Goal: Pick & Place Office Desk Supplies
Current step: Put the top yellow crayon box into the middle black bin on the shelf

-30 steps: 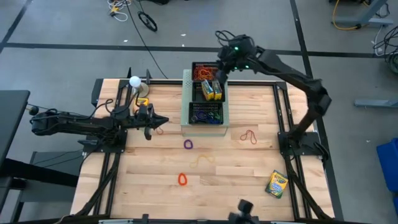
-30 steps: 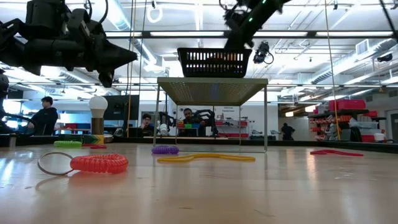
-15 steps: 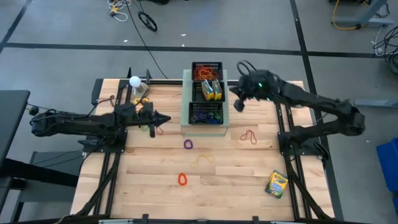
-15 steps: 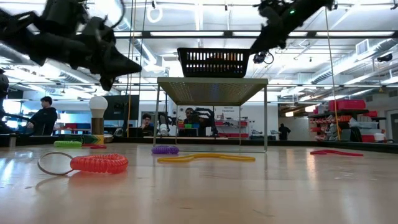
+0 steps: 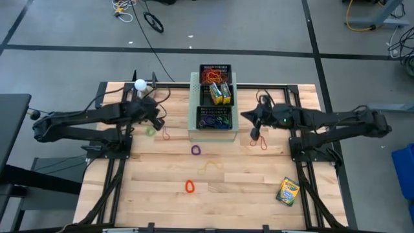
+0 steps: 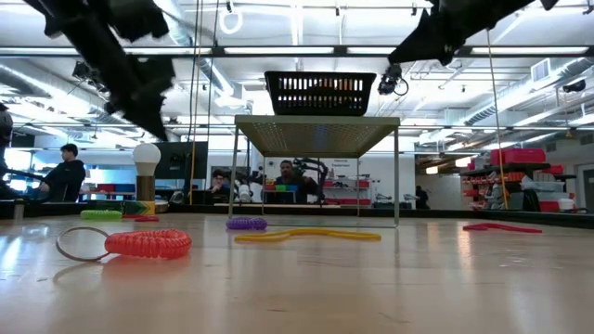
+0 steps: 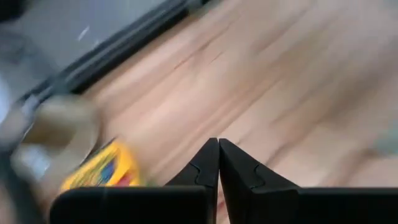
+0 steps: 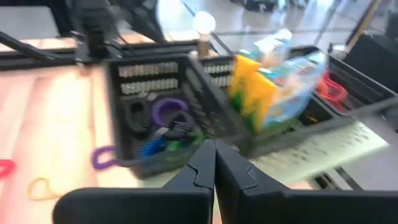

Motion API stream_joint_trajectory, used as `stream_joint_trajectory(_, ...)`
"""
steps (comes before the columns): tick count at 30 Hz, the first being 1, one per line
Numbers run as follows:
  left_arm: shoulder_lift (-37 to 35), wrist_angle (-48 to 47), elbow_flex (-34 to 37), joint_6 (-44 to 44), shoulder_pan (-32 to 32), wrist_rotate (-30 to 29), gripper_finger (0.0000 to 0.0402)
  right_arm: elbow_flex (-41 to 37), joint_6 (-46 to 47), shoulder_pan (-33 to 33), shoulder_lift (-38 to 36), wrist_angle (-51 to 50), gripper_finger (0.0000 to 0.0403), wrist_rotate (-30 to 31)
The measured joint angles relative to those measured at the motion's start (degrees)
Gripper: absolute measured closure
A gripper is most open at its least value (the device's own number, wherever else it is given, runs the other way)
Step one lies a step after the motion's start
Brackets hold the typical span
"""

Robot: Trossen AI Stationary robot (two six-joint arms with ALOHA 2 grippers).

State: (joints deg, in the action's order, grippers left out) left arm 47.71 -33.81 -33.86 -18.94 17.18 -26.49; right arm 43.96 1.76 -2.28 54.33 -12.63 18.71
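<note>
1. Our right gripper (image 5: 253, 120) hangs above the table just right of the pale-green box (image 5: 194, 116), its fingers (image 8: 214, 163) pressed together with nothing between them.
2. Our left gripper (image 5: 154, 122) hovers over the table's left side near the white ball (image 5: 140, 84), fingers (image 7: 217, 163) closed and empty.
3. We see three mesh trays on the box: the far tray (image 5: 216, 69) holds red and orange bands, the middle tray holds crayon boxes (image 5: 220, 93), and the near tray (image 5: 215, 118) holds purple, blue and black loops.
4. We see a red band (image 5: 260, 142) on the table just below the right gripper.
5. We find loose bands on the wood: purple (image 5: 196, 150), yellow (image 5: 211, 166) and an orange coil (image 5: 190, 187).
6. We see another crayon box (image 5: 288, 191) near the right front corner.
7. We see a green band (image 5: 151, 131) and a thin red one (image 5: 165, 134) beside the left gripper.
</note>
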Motion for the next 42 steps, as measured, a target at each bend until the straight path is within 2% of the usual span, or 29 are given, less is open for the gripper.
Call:
stream_joint_trajectory(4,5.22,-4.67,0.12,-3.50,5.65,-1.94,0.0392,-2.17,-0.02,4.65,0.00,4.59,0.0397,2.86)
stream_joint_trajectory(11,18.07,-2.84,0.12,-1.09,15.55,-3.99,0.0392,-3.21,-0.52,10.34,0.00,8.49,0.0397,7.13)
stream_joint_trajectory(16,26.41,-2.15,0.14,-0.86,17.50,-8.36,0.0392,-3.21,-1.11,12.76,0.00,8.67,0.0397,9.73)
stream_joint_trajectory(20,30.12,-0.29,0.14,-0.63,16.50,-7.74,0.0392,-3.21,-1.15,13.51,0.00,8.66,0.0397,10.09)
stream_joint_trajectory(25,30.31,0.50,0.10,-0.02,13.21,-5.37,0.0391,-3.21,-1.15,13.76,0.00,8.64,0.0397,10.18)
stream_joint_trajectory(34,22.36,-2.04,0.19,-1.10,3.85,7.27,0.0392,-3.21,-1.19,13.74,0.02,8.60,0.0397,10.15)
stream_joint_trajectory(38,19.68,-2.57,-0.22,2.21,4.33,10.44,0.0378,-3.21,-1.37,13.74,0.02,8.60,0.0397,10.13)
stream_joint_trajectory(42,19.79,-4.13,-2.82,8.94,8.77,15.10,0.0353,-3.21,-1.59,13.74,0.04,8.57,0.0397,10.10)
